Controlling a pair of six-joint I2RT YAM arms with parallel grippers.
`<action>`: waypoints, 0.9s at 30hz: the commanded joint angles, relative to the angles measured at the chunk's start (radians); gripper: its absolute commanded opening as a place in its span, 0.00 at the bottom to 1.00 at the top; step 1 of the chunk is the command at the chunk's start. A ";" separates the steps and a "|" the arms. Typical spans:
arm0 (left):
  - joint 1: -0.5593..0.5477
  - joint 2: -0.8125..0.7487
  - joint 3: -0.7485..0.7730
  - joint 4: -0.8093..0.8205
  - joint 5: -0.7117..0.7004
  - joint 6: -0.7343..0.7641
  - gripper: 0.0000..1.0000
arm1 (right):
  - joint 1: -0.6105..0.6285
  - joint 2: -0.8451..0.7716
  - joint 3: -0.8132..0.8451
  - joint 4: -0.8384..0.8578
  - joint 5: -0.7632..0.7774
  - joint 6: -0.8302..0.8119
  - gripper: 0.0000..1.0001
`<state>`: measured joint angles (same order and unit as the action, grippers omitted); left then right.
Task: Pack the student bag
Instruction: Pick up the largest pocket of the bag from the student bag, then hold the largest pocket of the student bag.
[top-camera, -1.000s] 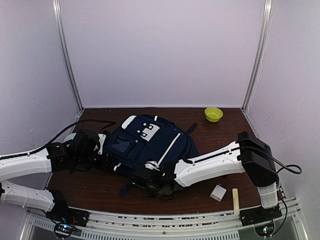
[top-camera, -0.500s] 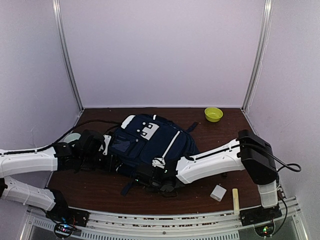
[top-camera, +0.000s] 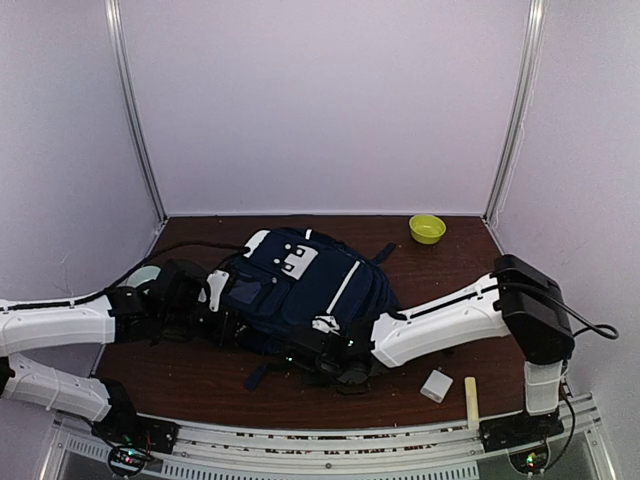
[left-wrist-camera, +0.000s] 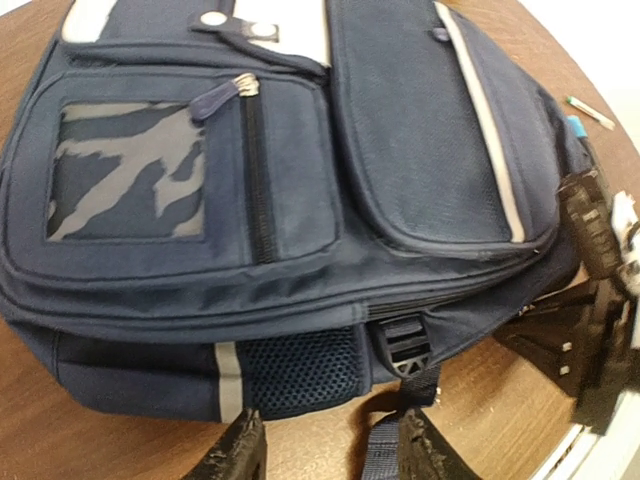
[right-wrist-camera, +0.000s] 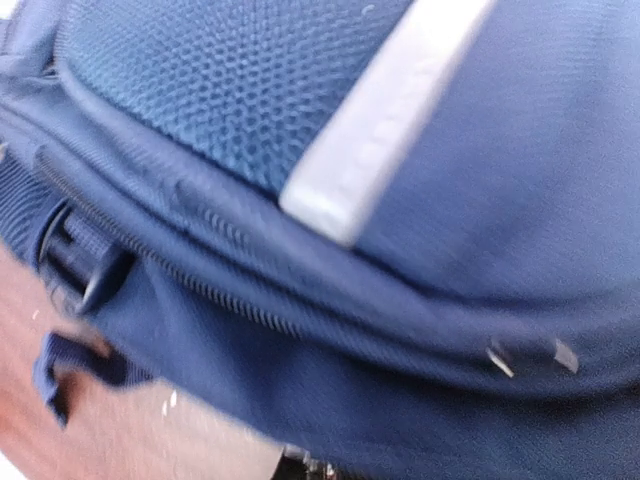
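On the middle-left of the dark tabletop (top-camera: 200, 385) the student bag (top-camera: 300, 285) lay flat, front face up. Its long axis ran from the far left, where the white patch sat, to the near right. Every zipper that showed looked closed, and nothing inside it could be seen.

The right end effector (top-camera: 312, 352) was pressed against the bag's near long side, right at the zipper seam. Its fingers were drawn together, but whether they pinched a zipper pull, fabric or nothing could not be told; the wrist view showed only blurred cloth. The left end effector (left-wrist-camera: 330, 445) sat just beside the bag's left side, by the mesh pocket and buckle. Its fingers stood apart, with a loose strap end lying between them unclamped.

My judgement: the coming move turned on that near seam, which ran along the long axis away from the right end effector, the nearer of the two.

Further out, a small white box (top-camera: 436, 385) and a pale stick (top-camera: 470, 398) lay near right, well apart from the bag. A yellow-green bowl (top-camera: 427, 228) stood far right, seemingly empty.
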<state>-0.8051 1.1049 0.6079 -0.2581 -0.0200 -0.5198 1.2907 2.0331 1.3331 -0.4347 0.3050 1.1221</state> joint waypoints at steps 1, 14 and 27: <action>-0.016 -0.024 -0.024 0.092 0.099 0.078 0.47 | 0.006 -0.177 -0.104 0.037 -0.004 -0.060 0.00; -0.301 0.241 0.143 0.177 -0.039 0.327 0.63 | -0.031 -0.529 -0.367 0.020 -0.004 -0.161 0.00; -0.387 0.362 0.138 0.514 0.102 0.631 0.60 | -0.034 -0.611 -0.426 0.276 -0.247 -0.269 0.00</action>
<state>-1.1889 1.4040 0.7200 0.1341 0.0532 0.0032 1.2579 1.5043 0.9257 -0.3328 0.1425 0.9104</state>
